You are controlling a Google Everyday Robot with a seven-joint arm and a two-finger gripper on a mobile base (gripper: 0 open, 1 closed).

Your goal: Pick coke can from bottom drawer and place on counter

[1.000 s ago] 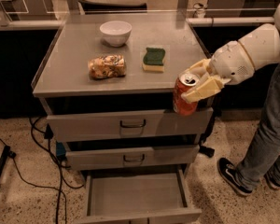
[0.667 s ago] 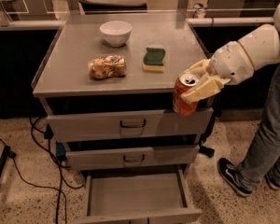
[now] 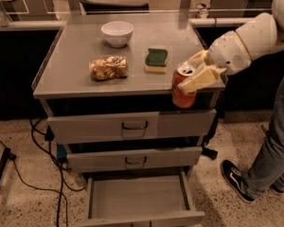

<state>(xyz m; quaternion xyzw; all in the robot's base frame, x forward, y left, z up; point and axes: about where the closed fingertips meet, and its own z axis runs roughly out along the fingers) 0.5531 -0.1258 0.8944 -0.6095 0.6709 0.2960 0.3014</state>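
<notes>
pincer clasping coke can, beside counter (front-right)

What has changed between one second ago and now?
The claw, shut on the small red coke can, raised it slightly toward the flat grey metal counter. White bowl, green sponge, snack bag and open grey bottom drawer stayed put.

A white bowl sits far back, with a crumpled snack bag nearer and left of a green sponge, which lies just left of the claw; 2 handled drawers sit below, black cables trail left, and a jeans-clad leg stands right.
</notes>
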